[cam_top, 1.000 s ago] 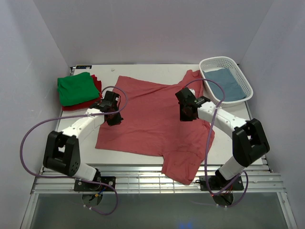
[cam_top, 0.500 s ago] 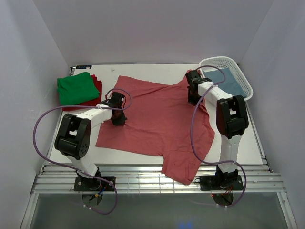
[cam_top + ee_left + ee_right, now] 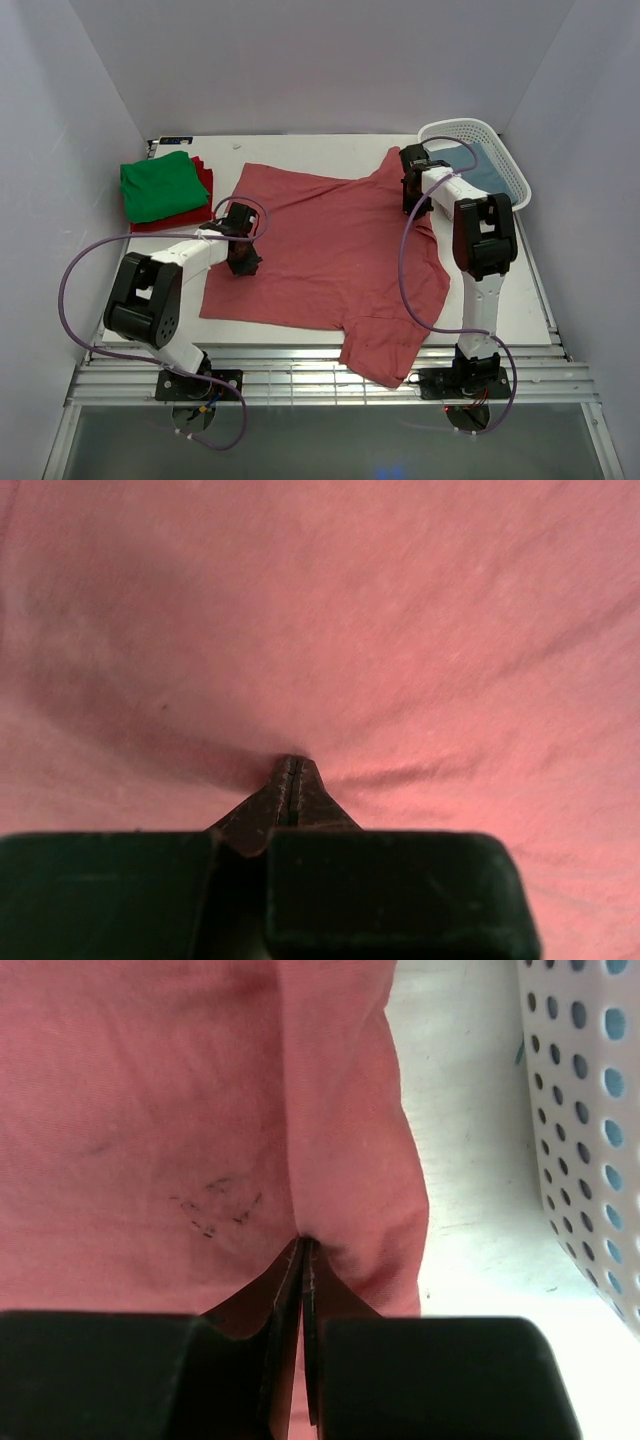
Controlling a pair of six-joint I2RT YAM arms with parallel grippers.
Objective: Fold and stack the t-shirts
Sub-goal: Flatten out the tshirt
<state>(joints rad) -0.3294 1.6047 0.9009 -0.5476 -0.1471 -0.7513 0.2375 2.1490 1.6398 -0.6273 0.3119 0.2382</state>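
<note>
I am watching the dusty pinkish-red cotton t-shirt (image 3: 330, 250) lying spread flat across the middle of the white counter (image 3: 300, 148), one sleeve hanging off the near edge. From overhead I am also seeing the bright green folded shirt (image 3: 160, 185) sitting on the dark red one (image 3: 204, 180) at the far left. The muted grey-blue shirt (image 3: 490, 175) is lying in the white plastic lattice basket (image 3: 455, 127) at the far right.

The wrist views are giving me what the top camera cannot. The left claw (image 3: 245, 265) is fully closed, its tips digging into the pink cloth and puckering it. The right claw (image 3: 413, 195) is closed too, pressing on a fold of the far sleeve just beside the basket. I cannot tell whether either claw is actually nipping any cloth.

Compared with a second ago, the right claw is now sitting up on the far sleeve rather than over the shirt's right side. The left claw is resting at about the same spot near the shirt's left edge.
</note>
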